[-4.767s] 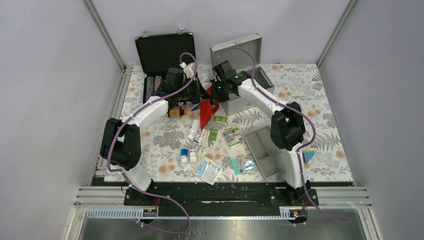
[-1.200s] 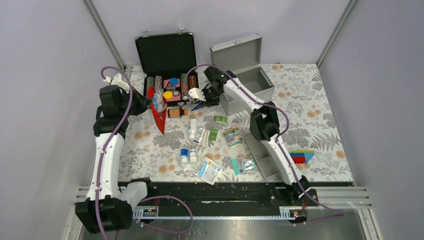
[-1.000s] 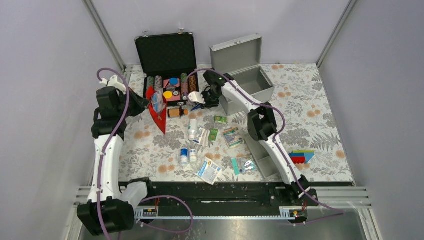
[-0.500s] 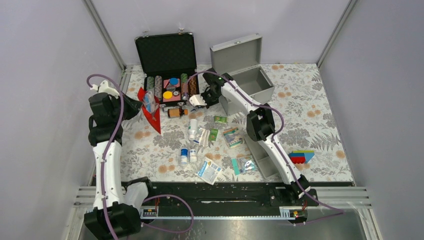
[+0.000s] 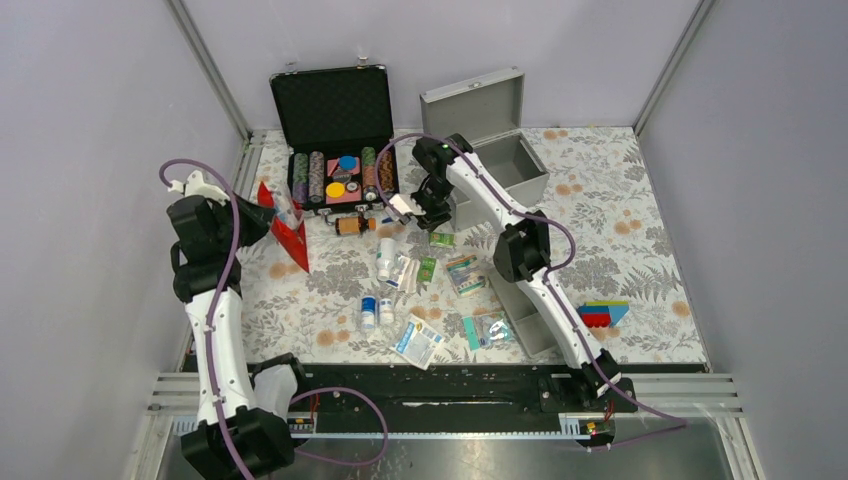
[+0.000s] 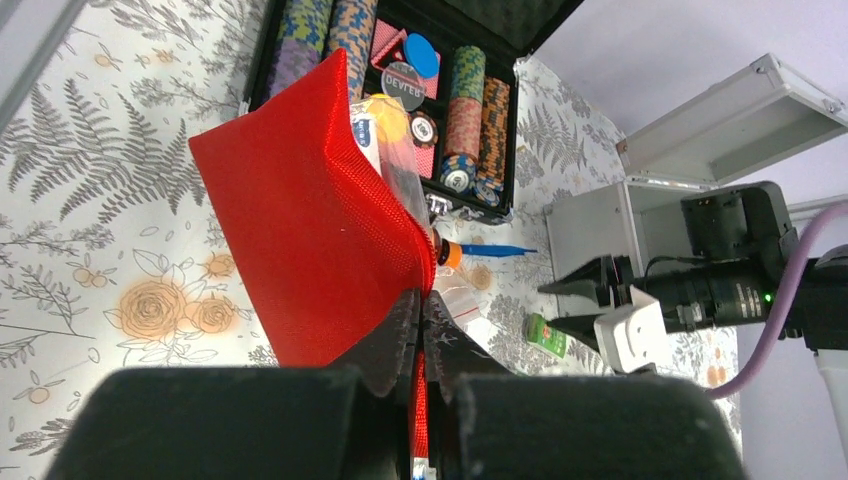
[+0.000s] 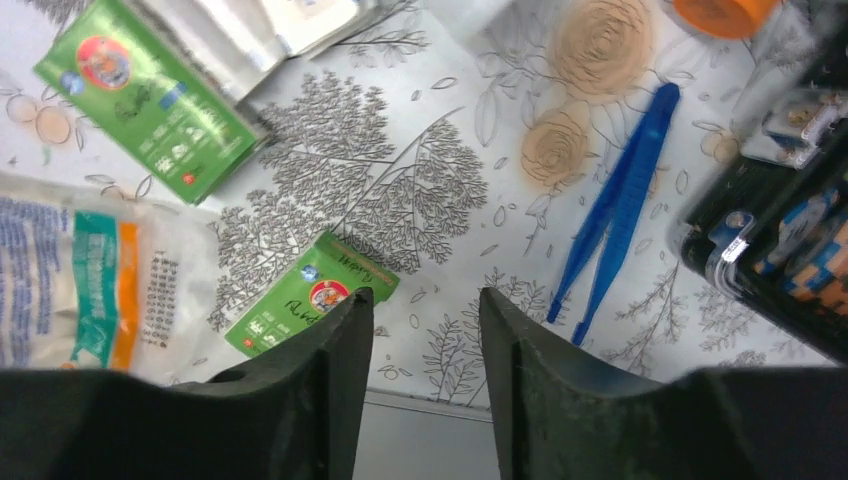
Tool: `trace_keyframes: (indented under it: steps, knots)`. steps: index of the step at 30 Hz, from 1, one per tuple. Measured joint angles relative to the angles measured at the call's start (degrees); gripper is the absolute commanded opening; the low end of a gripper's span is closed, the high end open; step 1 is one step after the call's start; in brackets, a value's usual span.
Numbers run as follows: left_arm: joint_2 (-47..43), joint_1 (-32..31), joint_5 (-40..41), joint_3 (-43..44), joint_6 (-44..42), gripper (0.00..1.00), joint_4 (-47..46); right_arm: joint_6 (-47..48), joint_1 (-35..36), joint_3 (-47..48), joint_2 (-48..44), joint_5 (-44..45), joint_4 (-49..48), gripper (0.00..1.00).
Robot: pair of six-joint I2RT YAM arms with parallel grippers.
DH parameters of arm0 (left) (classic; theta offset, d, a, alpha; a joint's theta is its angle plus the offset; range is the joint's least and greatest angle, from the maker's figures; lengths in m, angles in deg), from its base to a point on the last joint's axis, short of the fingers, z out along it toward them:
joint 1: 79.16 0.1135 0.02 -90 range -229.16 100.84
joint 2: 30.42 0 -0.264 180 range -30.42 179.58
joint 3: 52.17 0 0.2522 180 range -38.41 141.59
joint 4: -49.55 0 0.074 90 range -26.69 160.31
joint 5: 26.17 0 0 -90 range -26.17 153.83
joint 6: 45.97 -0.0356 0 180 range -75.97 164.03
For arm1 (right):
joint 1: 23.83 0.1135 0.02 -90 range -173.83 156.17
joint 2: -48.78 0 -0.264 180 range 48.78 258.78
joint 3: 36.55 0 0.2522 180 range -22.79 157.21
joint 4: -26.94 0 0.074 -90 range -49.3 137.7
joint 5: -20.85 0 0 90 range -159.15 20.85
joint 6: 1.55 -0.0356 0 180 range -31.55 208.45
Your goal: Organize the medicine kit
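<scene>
Progress is slight, I judge: the box stands open at the back of the worktop, lid up and nothing in it that I can see, and the tray lies out on the near side of the box, looking bare too. My left gripper is clenched on the edge of the pouch, held up well left of the box, with something clear-wrapped showing in its mouth. My right gripper hangs released and empty just left of the box, over a green packet and tweezers. Nearly everything is left to do, I reckon. Bottles and sachets lie loose to the near left of the box, and the chip case crowds its left side.
</scene>
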Motion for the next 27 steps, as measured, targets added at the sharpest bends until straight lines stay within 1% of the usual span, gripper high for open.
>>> trace_keyframes:
  steps: [2,6,10,14,19,27]
  knots:
    - [0.09,0.00,-0.63,-0.42,0.28,0.00,-0.02,-4.31,-0.11,-1.64,-0.81,-0.98,-2.67,0.62]
    - [0.96,0.00,-1.84,-0.44,0.59,0.00,-0.09,-10.69,-0.17,-8.94,-3.85,-1.92,-12.35,0.64]
    - [1.11,0.00,-2.45,-0.44,0.59,0.00,-0.13,-14.12,-0.20,-12.94,-4.35,-1.49,-21.05,0.63]
    - [1.01,0.02,-2.47,-0.44,0.55,0.00,-0.11,-15.63,-0.20,-15.13,-4.35,0.17,-26.93,0.63]
    - [-0.35,0.92,-2.47,-0.44,0.39,0.00,0.35,-15.98,-0.26,-15.19,-4.31,1.38,-30.82,0.60]
    - [-1.31,3.58,-2.49,-0.44,0.13,0.00,1.14,-15.82,-0.39,-11.69,-4.07,1.03,-30.18,0.59]
